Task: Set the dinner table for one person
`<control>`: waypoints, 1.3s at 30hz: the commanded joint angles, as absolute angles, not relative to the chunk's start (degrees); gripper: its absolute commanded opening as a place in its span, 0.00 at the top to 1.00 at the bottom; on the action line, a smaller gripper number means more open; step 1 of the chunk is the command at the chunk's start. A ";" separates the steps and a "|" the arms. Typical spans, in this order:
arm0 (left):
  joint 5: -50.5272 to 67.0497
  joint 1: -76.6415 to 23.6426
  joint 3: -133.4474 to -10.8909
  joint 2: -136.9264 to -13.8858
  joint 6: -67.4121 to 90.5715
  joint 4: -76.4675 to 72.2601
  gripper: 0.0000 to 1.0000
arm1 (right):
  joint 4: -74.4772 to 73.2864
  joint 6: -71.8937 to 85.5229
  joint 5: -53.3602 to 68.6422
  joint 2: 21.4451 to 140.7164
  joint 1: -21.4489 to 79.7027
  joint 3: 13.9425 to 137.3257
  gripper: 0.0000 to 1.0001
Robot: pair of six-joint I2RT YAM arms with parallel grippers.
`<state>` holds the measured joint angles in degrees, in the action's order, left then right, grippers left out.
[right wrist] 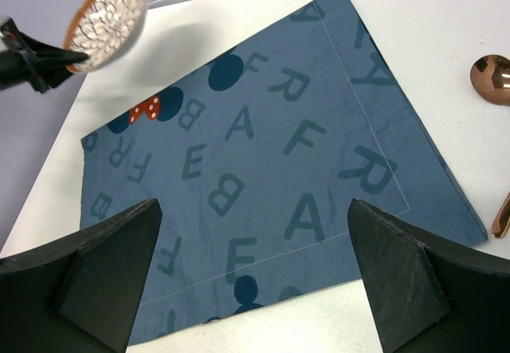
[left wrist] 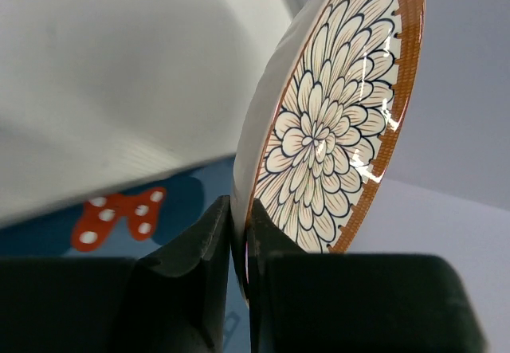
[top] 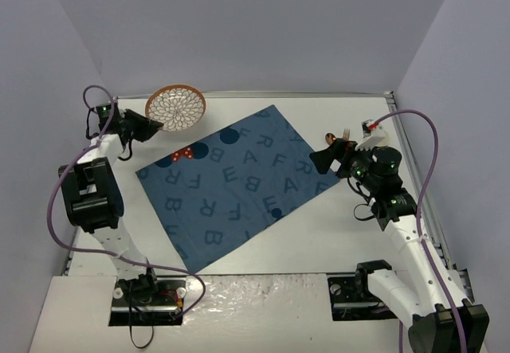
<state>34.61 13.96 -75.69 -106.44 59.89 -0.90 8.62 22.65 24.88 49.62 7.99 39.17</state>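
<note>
A round plate (top: 176, 107) with a flower pattern and orange rim is held up in the air at the far left, its rim pinched in my left gripper (top: 151, 124). In the left wrist view the plate (left wrist: 331, 122) stands on edge between the shut fingers (left wrist: 203, 241). A dark blue letter-printed placemat (top: 235, 179) lies askew on the white dinner table (top: 319, 237). My right gripper (top: 323, 160) is open and empty above the mat's right corner (right wrist: 263, 162). A copper spoon (right wrist: 490, 78) and more copper cutlery (top: 341, 137) lie right of the mat.
Grey walls close in the table on three sides. A metal rim (top: 410, 162) runs along the table's right edge. The right arm's purple cable (top: 430, 154) loops above that edge.
</note>
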 commanded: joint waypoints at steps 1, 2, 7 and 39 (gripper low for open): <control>44.07 10.14 -73.76 -93.79 63.66 -12.68 1.00 | 12.22 22.50 24.70 47.85 8.54 38.95 0.00; 43.99 8.28 -72.41 -92.61 63.39 -12.65 1.00 | 12.22 22.50 24.70 47.69 8.57 38.89 0.00; 43.05 -1.96 -66.93 -87.85 61.08 -11.20 1.00 | 12.28 22.51 24.62 47.44 8.70 38.66 0.00; 38.49 -13.80 -48.62 -88.88 52.71 -18.08 1.00 | 11.60 22.76 24.17 46.49 8.79 37.09 0.00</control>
<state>34.55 -13.87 -46.89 -91.29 53.02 -6.87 8.32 22.68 24.52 47.07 8.36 36.93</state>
